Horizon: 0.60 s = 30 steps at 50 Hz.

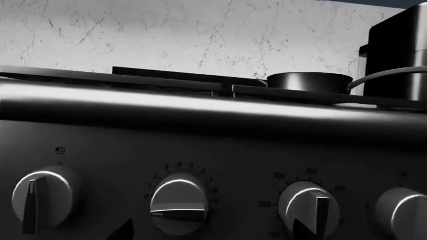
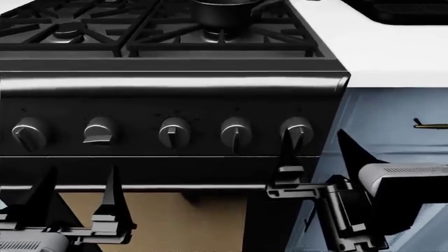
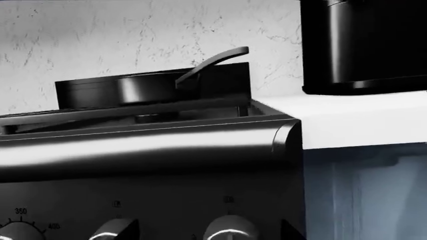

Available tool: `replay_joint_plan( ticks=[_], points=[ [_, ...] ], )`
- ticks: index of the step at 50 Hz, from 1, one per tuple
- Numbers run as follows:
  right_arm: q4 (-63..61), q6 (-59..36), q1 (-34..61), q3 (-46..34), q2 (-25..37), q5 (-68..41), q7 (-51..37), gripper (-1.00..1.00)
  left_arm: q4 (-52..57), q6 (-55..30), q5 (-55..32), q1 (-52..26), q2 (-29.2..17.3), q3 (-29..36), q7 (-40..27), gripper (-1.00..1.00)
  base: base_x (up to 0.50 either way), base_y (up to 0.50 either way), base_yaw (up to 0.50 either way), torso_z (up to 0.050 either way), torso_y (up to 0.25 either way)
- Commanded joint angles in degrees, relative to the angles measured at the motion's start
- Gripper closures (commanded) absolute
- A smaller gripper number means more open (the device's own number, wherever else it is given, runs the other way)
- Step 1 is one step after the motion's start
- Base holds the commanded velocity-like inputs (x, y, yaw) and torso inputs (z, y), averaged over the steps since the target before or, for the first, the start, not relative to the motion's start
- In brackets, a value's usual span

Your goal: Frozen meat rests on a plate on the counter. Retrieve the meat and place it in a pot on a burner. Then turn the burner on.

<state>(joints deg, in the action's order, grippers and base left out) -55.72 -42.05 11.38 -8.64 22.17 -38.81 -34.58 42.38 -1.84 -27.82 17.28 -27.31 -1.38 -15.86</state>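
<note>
Nearest the robot, both grippers are hanging low in front of the stove, and both are showing empty. The left gripper [image 2: 77,184] is standing with its two fingers spread wide, pointing up below the left-hand knobs and touching nothing. The right gripper [image 2: 315,152] is also spread wide; its left finger [image 2: 287,152] is reaching up just under the far-right knob [image 2: 297,131], while its other finger is lying over the pale blue cabinet front [image 2: 392,121] to the right. Whether that finger is touching the knob cannot be told.

Just beyond, five silver-faced knobs are lining the stove's front panel; the second from the left [image 2: 98,132] is sitting turned sideways while the others are pointing down.

Farther back, the pot [image 2: 222,11] is sitting on the grate over the far right burner [image 2: 221,35], its long handle [image 3: 212,61] rising to the right. The frozen meat is not showing in any view: the pot's inside is hidden from all three cameras, and neither claw is carrying it. The plate is out of sight too. The white counter [image 2: 392,47] is running to the right of the stove, with a tall black appliance [image 3: 363,45] standing on it.

Judging from the empty claws gathering at the knobs, the meat is probably lying in the pot, and the burner step is what is remaining.
</note>
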Motion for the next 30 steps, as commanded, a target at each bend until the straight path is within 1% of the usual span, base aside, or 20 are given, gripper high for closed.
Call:
replay_joint_plan(
  ticks=[1, 12, 28, 30],
  points=[
    [1.16, 0.23, 0.63, -1.45, 0.39, 0.66, 0.0, -1.0, -0.67, 0.08, -0.32, -0.28, 0.17, 0.27, -0.05, -1.0, 0.0, 0.0, 0.0, -0.05, 0.0],
    [2.28, 0.16, 1.81, -3.11, 0.79, 1.08, -0.7, -1.0, -1.97, 0.61, -0.84, -0.65, 0.48, 0.43, 0.22, -1.0, 0.0, 0.0, 0.0, -0.05, 0.0],
    [2.37, 0.94, 1.9, -2.65, 1.91, -0.21, -1.91, -1.0, -2.45, 1.15, -1.13, -0.72, 0.56, 0.53, 0.29, -1.0, 0.0, 0.0, 0.0, -0.05, 0.0],
    [2.16, 0.78, 2.02, -2.26, 2.17, -0.65, -2.2, -1.0, -2.55, 1.59, -1.47, -0.74, 0.75, 0.46, 0.44, -1.0, 0.0, 0.0, 0.0, 0.0, 0.0]
  ],
)
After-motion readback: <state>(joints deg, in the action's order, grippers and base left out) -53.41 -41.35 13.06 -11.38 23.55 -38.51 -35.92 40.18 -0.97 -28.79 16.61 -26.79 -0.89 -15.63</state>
